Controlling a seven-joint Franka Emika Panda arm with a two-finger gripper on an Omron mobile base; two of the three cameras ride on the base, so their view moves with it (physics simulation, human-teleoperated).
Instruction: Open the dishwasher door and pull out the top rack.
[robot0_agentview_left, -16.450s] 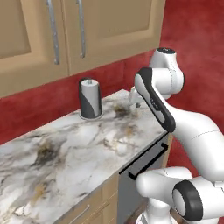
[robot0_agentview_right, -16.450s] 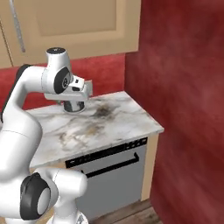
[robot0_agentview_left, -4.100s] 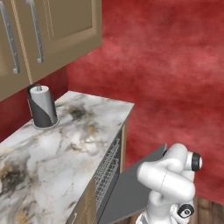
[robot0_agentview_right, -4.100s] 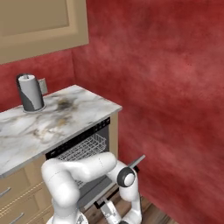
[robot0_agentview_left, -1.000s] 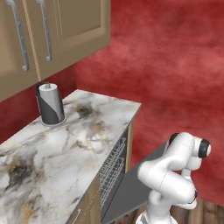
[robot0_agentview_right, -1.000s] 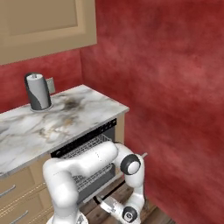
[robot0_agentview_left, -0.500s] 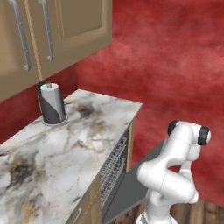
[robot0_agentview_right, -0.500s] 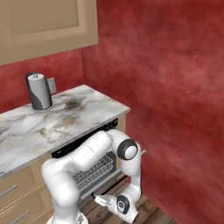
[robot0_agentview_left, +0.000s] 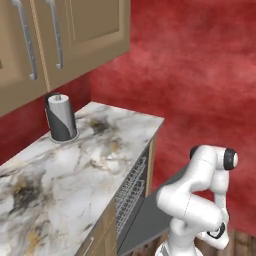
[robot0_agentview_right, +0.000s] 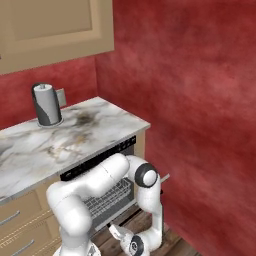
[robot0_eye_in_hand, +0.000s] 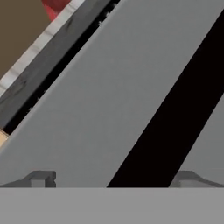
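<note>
Hand view: dishwasher door's (robot0_eye_in_hand: 100, 109) black handle (robot0_eye_in_hand: 175, 118) close-up

No text, label, brand, number or sign can be read on anything here

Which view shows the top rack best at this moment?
The left base view: the top rack shows as wire grid inside the dishwasher opening. The right base view gives a patch of it behind the arm; the hand view faces the dishwasher door.
</note>
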